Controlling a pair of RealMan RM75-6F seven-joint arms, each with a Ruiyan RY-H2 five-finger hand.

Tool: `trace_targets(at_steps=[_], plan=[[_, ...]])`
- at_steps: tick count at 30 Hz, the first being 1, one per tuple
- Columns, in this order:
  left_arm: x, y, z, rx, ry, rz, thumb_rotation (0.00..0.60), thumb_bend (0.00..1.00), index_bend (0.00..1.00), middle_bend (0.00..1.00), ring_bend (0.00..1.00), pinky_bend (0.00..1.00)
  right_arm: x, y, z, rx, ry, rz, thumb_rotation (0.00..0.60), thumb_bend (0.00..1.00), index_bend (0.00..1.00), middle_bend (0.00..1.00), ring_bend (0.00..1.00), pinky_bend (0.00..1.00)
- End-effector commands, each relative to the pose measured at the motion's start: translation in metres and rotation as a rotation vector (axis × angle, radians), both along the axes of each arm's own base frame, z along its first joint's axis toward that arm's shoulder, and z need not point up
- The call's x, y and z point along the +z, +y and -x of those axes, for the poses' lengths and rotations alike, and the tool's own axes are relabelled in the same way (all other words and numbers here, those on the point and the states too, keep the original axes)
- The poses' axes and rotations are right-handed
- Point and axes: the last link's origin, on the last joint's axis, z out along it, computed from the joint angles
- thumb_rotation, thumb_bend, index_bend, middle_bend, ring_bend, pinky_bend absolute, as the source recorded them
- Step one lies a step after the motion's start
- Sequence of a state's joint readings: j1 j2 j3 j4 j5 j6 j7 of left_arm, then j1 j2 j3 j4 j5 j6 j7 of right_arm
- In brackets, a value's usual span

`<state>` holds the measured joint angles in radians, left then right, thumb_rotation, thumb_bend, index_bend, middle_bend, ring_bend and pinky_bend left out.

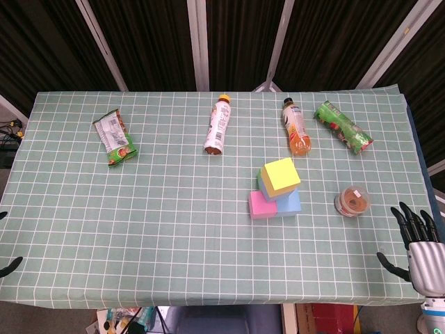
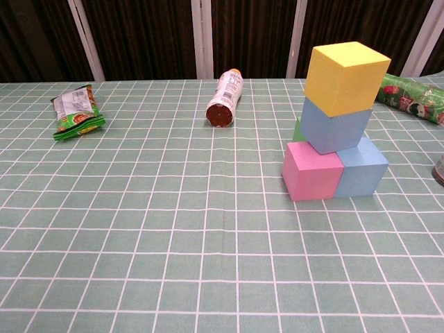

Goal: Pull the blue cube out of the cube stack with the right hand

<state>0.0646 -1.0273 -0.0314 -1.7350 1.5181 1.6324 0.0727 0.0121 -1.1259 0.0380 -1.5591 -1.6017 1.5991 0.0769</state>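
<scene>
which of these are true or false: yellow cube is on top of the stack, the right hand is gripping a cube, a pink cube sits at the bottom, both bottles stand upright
1. The yellow cube tops the cube stack. True.
2. The right hand grips a cube. False: it is at the table's near right edge, fingers apart, holding nothing.
3. A pink cube sits in the bottom layer. True, beside a blue cube.
4. Both bottles stand upright. False: the white bottle and orange bottle lie on their sides.

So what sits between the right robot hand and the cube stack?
In the head view, a small round cup lies between the right robot hand and the stack; otherwise only bare tablecloth.
</scene>
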Motion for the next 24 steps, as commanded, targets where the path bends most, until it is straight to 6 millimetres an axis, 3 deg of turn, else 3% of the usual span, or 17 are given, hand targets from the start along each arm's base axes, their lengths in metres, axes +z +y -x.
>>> trace_targets(at_steps=[1,24], plan=[[0.0004,-0.0004,-0.0002,0.000,0.000,-0.001,0.600,0.15,0.18,0.02,0.00,0.00,0.0000,-0.0003,0.0001,-0.001,0.000,0.000,0.600,0.23,0.06,0.03,0.13,0.00],[0.0022,-0.0050,-0.0029,-0.016,-0.003,-0.013,0.600,0.15,0.18,0.02,0.00,0.00,-0.0066,0.0020,-0.0049,0.035,-0.030,-0.050,0.600,0.23,0.06,0.03,0.13,0.00]])
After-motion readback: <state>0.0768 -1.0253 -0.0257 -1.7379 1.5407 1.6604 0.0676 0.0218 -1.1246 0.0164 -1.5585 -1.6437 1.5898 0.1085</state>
